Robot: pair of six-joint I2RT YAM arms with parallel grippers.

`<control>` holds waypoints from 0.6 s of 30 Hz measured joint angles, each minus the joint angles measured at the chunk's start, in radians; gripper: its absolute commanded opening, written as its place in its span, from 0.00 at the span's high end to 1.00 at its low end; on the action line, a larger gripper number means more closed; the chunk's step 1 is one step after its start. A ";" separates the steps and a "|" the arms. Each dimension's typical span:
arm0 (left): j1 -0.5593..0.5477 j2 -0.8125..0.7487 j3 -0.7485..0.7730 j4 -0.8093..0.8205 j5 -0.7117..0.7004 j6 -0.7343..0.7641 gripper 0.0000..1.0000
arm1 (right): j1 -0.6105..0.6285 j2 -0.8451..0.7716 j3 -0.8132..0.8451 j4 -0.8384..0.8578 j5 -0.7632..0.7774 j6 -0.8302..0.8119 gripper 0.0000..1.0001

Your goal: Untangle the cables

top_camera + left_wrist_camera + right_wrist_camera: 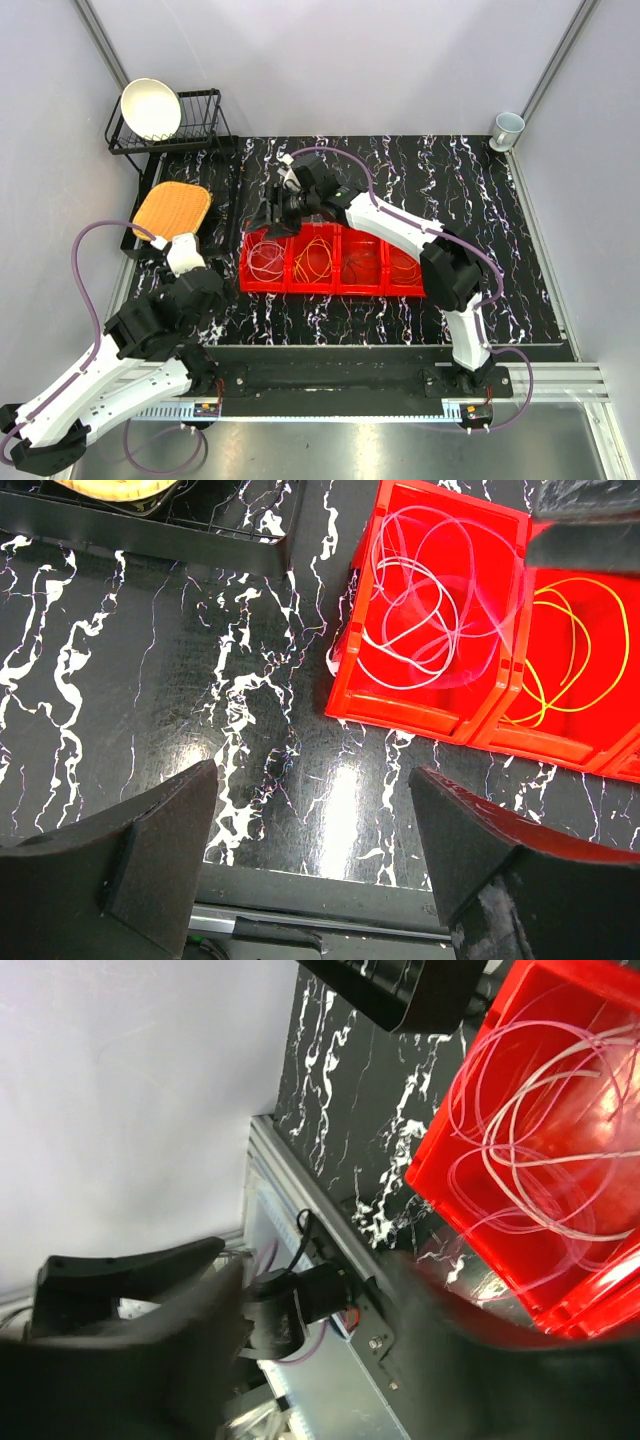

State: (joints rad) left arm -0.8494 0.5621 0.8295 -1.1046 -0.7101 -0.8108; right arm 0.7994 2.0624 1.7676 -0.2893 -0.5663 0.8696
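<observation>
Cables [318, 258] lie in the compartments of a red bin [330, 289] at mid-desk [480, 200], with a white and a pink one still tangled together, while the left gripper [312, 780] at the bin's 9 o'clock and the right gripper [275, 213] at its 11 o'clock gape wide, holding nothing.

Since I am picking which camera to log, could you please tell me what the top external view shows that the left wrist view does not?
Only the top external view shows the white bowl in the wire rack, the mug at the far corner, and all four red bins. Only the left wrist view makes plain that the left pincer is open over bare table, short of the bins. Both show the white cable and the yellow cable in neighbouring bins.
</observation>
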 measured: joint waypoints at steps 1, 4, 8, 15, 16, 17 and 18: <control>0.000 0.000 0.000 0.000 0.000 0.000 0.20 | 0.001 0.000 0.000 0.002 -0.005 -0.011 0.02; 0.000 0.000 0.000 0.000 0.000 0.000 0.20 | 0.002 0.000 0.002 -0.010 -0.008 -0.042 0.00; 0.000 0.000 0.000 0.000 0.000 0.000 0.20 | 0.003 -0.007 0.009 -0.082 0.031 -0.105 0.00; 0.000 0.000 0.000 0.000 0.000 0.000 0.20 | 0.001 -0.145 -0.084 -0.203 0.182 -0.207 0.00; 0.000 0.000 0.000 0.000 0.000 0.000 0.20 | -0.004 -0.181 -0.114 -0.211 0.200 -0.216 0.00; 0.000 0.000 0.000 0.000 0.000 -0.001 0.20 | -0.010 -0.217 -0.145 -0.217 0.219 -0.223 0.00; 0.000 0.000 0.000 0.000 0.000 -0.001 0.20 | -0.020 -0.254 -0.177 -0.225 0.235 -0.229 0.00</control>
State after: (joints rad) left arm -0.8494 0.5625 0.8295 -1.1042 -0.7105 -0.8116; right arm 0.7792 1.8088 1.5906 -0.5140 -0.3317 0.6403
